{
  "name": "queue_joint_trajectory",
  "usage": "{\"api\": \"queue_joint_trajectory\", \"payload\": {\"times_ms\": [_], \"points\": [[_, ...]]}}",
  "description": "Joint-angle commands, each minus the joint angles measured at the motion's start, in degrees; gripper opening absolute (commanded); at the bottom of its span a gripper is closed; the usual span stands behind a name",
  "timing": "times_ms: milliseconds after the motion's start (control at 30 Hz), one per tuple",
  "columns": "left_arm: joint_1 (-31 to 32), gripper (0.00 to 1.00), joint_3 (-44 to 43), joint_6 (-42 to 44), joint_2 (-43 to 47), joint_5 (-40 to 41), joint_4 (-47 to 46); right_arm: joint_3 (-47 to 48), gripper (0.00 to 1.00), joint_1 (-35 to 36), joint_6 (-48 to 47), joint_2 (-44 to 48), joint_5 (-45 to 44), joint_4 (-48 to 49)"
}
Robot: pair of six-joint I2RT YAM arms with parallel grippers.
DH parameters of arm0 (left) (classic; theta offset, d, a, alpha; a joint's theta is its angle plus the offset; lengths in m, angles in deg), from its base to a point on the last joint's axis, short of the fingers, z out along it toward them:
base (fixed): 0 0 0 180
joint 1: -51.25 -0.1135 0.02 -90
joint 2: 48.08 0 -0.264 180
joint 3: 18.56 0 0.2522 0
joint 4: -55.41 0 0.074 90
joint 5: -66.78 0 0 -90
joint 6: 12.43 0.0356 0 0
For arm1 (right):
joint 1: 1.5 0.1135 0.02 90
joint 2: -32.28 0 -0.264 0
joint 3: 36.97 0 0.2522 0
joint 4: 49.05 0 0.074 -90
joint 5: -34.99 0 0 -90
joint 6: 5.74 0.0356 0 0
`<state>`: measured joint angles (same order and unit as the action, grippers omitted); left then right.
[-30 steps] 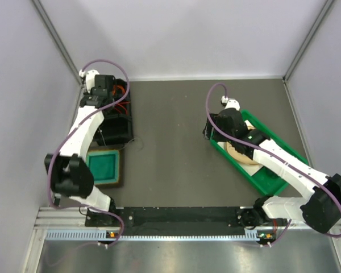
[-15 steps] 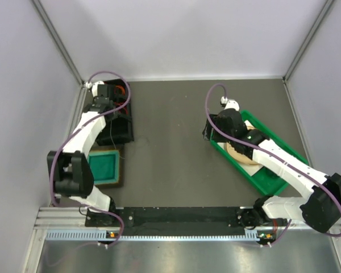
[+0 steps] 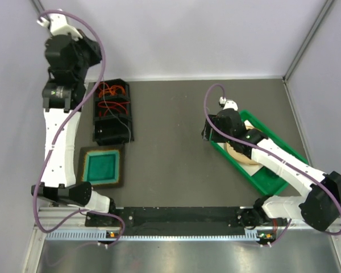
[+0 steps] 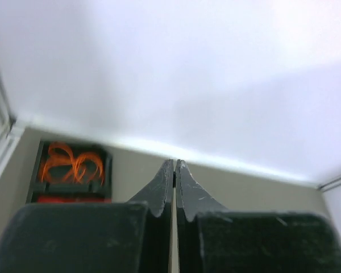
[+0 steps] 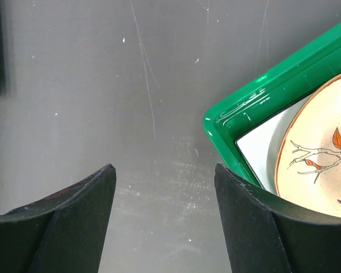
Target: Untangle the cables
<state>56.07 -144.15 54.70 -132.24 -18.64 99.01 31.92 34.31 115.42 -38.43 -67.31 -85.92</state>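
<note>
Left gripper point(image 4: 174, 165): I'm holding it high above the far left corner of the table point(image 3: 170, 142), fingers pressing together on a thin grey cable.
Right gripper point(image 5: 163, 170): I'm hovering it, fingers spread wide, over bare tabletop just beside the corner of the green tray point(image 5: 261, 96).
Cables point(image 3: 111, 91): orange loops are lying in the far compartments of the black tray point(image 3: 111, 133), touching neither gripper.
Plate point(image 5: 324, 148): it's sitting inside the green tray.

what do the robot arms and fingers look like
The left arm and right arm are white shells with black joint housings; a thick purple hose loops along each. The left fingers and right fingers are matte black tapered wedges, the left lightly scratched.
</note>
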Motion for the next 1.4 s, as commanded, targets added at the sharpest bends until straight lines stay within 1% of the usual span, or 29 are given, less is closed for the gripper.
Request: {"api": "queue_joint_trajectory", "payload": {"times_ms": [0,100,267,467,667,700,733,767,800,833,867,900,933,1000,1033,1100,1167,1267,1367], "points": [[-0.2,0.0,-11.3,2.7,-1.0,-2.7,1.4,1.6,0.7,-0.5,0.7,-0.5,1.3,2.5],[-0.1,0.0,-16.6,3.4,-2.3,-1.8,1.9,2.0,0.7,-0.6,0.7,-0.9,1.9,2.4],[-0.1,0.0,-18.9,3.2,-1.6,-0.7,-1.3,2.2,0.7,-0.6,0.7,-0.9,1.9,1.8],[-0.1,0.0,-22.1,5.5,-4.3,2.3,-1.3,2.1,0.7,-0.5,0.7,-0.7,2.0,1.5],[-0.1,0.0,-21.7,2.0,-4.9,-3.5,-0.6,1.6,0.7,-0.5,0.8,-0.5,1.6,1.5],[-0.2,0.0,-20.8,0.7,-4.7,-4.1,-0.5,1.5,0.7,-0.5,1.0,-0.6,1.7,1.8],[-0.1,0.0,-16.9,0.3,-3.0,-6.3,-0.8,1.1,0.7,-0.6,1.1,-0.5,1.7,1.9],[0.1,0.0,-13.5,-0.3,-1.6,-6.4,-1.4,1.0,0.7,-0.5,1.1,-0.5,1.8,1.9],[0.1,0.0,-9.2,-1.9,0.6,-5.8,-5.1,0.9,0.7,-0.6,1.2,-0.5,1.8,1.9],[0.2,0.0,0.4,-2.6,5.4,-5.1,-7.7,0.7,0.7,-0.5,1.3,-0.4,1.8,1.8],[0.2,0.0,4.0,-3.2,7.6,-5.1,-8.9,0.5,0.7,-0.5,1.4,-0.4,1.7,1.9],[0.2,0.0,6.3,-3.9,9.0,-5.1,-9.1,0.4,0.7,-0.5,1.5,-0.4,1.7,1.9],[0.2,0.0,8.6,-4.2,10.8,-5.1,-7.1,0.3,0.7,-0.5,1.5,-0.5,1.9,1.9],[0.2,0.0,10.7,-4.7,12.5,-5.4,-5.4,0.4,0.7,-0.5,1.3,-0.6,2.1,1.9],[0.4,0.0,13.1,-5.0,14.3,-5.8,-4.9,0.7,0.7,-0.5,1.2,-0.9,2.4,2.1],[0.5,0.0,14.8,-5.3,15.7,-6.2,-4.2,1.2,0.7,-0.6,1.0,-1.2,2.9,2.4],[0.6,0.0,14.4,-4.8,16.7,-5.6,-1.8,1.6,0.7,-0.5,1.0,-1.7,3.2,2.6],[0.6,0.0,11.6,-4.5,17.3,-5.9,0.0,2.1,0.69,-0.5,1.2,-2.1,4.1,2.9],[0.6,0.0,7.2,-4.8,16.7,-8.1,2.2,1.9,0.69,-0.4,1.6,-2.0,4.1,2.5]]}}
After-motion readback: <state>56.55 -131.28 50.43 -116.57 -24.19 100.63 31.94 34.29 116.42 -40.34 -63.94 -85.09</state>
